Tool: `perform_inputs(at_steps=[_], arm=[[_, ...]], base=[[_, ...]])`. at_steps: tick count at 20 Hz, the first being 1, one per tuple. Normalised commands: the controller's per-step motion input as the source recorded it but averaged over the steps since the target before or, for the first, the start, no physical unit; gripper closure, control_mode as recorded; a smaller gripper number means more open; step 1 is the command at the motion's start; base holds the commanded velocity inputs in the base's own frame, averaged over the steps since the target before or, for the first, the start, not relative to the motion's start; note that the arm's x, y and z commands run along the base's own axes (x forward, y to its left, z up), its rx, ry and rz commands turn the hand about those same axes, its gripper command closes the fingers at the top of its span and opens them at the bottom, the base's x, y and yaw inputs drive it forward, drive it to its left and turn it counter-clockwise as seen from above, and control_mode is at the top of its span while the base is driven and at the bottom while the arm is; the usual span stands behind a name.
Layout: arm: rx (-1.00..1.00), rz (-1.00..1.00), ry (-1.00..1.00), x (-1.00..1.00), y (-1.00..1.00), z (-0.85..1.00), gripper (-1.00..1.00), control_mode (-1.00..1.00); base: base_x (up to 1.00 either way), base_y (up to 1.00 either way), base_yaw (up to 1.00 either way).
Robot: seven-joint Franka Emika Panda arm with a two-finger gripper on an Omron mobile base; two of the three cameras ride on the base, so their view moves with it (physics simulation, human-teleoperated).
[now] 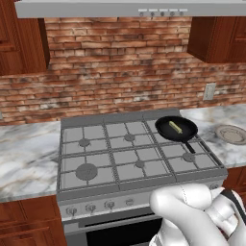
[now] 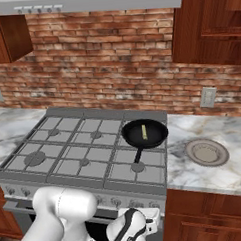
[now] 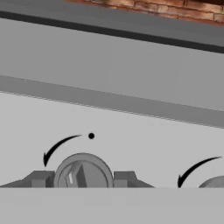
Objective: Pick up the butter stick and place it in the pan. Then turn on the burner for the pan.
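Observation:
The black pan [image 1: 188, 131] [image 2: 156, 136] sits on the stove's back right burner, handle toward the front. The pale yellow butter stick [image 1: 175, 127] [image 2: 144, 133] lies inside it. In the hand view, my gripper [image 3: 82, 178] is right at the stove's front panel. Its two dark fingertips [image 3: 38, 178] press against both sides of a round grey burner knob [image 3: 83, 168], so it is shut on that knob. A black arrow and a dot are printed above the knob. My white arm [image 1: 192, 211] [image 2: 67, 210] bends low in front of the stove.
A round grey plate [image 1: 232, 134] [image 2: 207, 152] rests on the marble counter right of the stove. Another knob [image 3: 214, 181] shows at the right edge of the hand view. A row of knobs [image 1: 90, 207] lines the stove front. A brick wall and wooden cabinets stand behind.

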Motion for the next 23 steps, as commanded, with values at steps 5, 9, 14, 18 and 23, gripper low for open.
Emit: perform_inputs(at_steps=[5,9,14,18,23], arm=[[-0.24,0.00,0.11,0.17,0.00,0.00,1.00,-1.00],[-0.25,0.00,0.02,0.18,0.00,0.00,1.00,-1.00],[-0.26,0.00,0.03,0.21,0.00,0.00,1.00,-1.00],[-0.28,0.00,0.03,0.22,0.01,0.00,1.00,-1.00],[-0.33,0.00,0.01,0.14,0.05,0.00,1.00,-1.00]], base=[[0.00,0.00,0.00],[0.00,0.00,0.00],[0.00,0.00,0.00],[0.00,0.00,0.00],[0.00,0.00,0.00]])
